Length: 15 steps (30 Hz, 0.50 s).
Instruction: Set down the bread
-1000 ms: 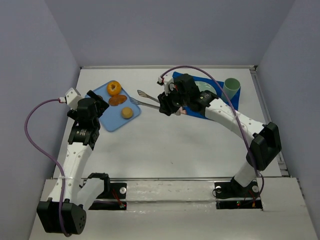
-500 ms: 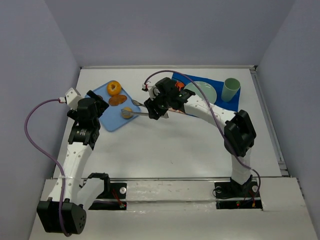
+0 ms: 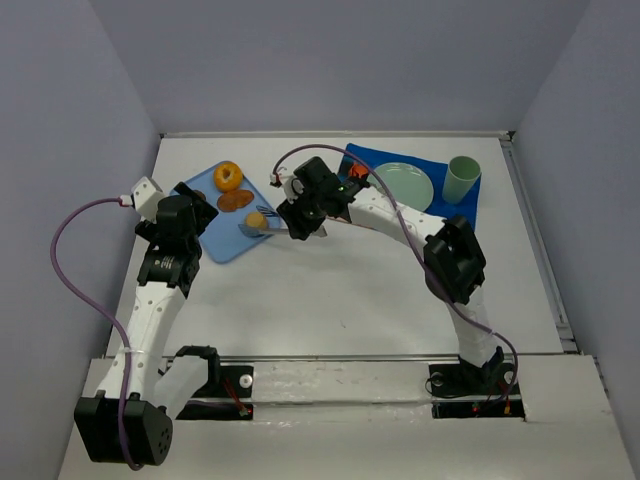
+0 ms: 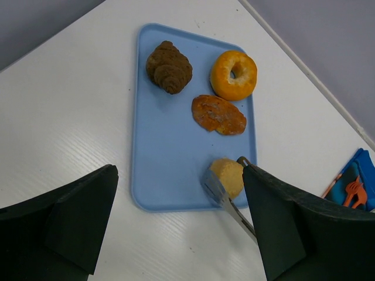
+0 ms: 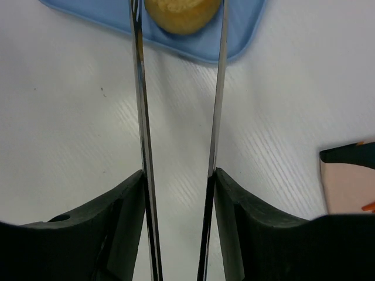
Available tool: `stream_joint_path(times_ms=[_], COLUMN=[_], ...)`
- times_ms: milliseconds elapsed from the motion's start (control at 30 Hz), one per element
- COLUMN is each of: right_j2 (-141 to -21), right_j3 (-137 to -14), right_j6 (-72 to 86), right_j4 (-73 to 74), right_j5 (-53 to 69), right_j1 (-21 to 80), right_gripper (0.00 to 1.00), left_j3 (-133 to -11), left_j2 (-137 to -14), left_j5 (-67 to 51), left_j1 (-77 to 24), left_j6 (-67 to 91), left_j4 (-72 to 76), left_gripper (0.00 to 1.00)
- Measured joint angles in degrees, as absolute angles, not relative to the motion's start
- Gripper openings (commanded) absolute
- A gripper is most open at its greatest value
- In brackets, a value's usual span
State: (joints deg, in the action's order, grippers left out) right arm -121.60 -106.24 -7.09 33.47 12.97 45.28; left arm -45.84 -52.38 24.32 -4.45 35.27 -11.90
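- White surface [image 3: 330,290] carries everything; both arms reach up toward the upper half of the top view.
- Right arm [image 3: 400,215] stretches across to the upper left. Left arm [image 3: 160,290] stands up the left side, next to the tray.
- Blue tray [image 3: 222,238] lies upper left. Blue mat [image 3: 452,207] lies upper right, with a green plate [image 3: 405,183] and green cup [image 3: 462,178] on it.
- Left tool [image 4: 179,175] hangs over the tray's left corner, jaws wide apart, nothing held.
- Right tool [image 5: 177,193] is clamped on a pair of metal tongs [image 5: 140,117]. Its fingers press the two blades from outside, and the blades stay apart.
- Tray also holds a dark brown pastry [image 4: 169,66], an orange doughnut [image 4: 234,74] and a flat reddish-brown piece [image 4: 218,114], all further up the tray than the bread.
- Bread [image 5: 181,14] sits on the tray near its lower-right corner, top centre of the right wrist frame.
- Key relation: bread is dead ahead of the right tool, on the tongs' long axis, with one blade either side.
  - In the top view that axis runs roughly left-right, with the bread to the left of the tool.
  - Tong tips are at the bread's flanks in the left wrist view; can't confirm a firm pinch.
- Judgement: right arm owns the grasp. Next it needs a squeeze, then a lift clear of the tray lip.
- Risk: the round bun could roll out from between the blades.
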Motion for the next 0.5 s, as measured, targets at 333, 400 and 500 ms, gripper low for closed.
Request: stream_joint_path(times_ms=[333, 400, 500], right_j2=[-121.30, -119.55, -112.18], right_j3=[-107.13, -105.32, -97.71], right_j6=[-5.67, -4.49, -0.84], right_j4=[34.20, 33.36, 30.61], right_j5=[10.28, 7.79, 2.90], right_j1=[46.22, 46.19, 45.25], right_gripper=[0.30, 0.27, 0.27], left_j3=[-45.82, -45.80, -45.76], left_j2=[-52.36, -52.27, -52.21], left_j5=[24.58, 24.62, 24.62], left_j1=[-4.45, -4.45, -4.45], left_j6=[35.48, 35.66, 35.83], left_j4=[-12.29, -12.32, -12.36], left_gripper=[0.99, 0.99, 0.99])
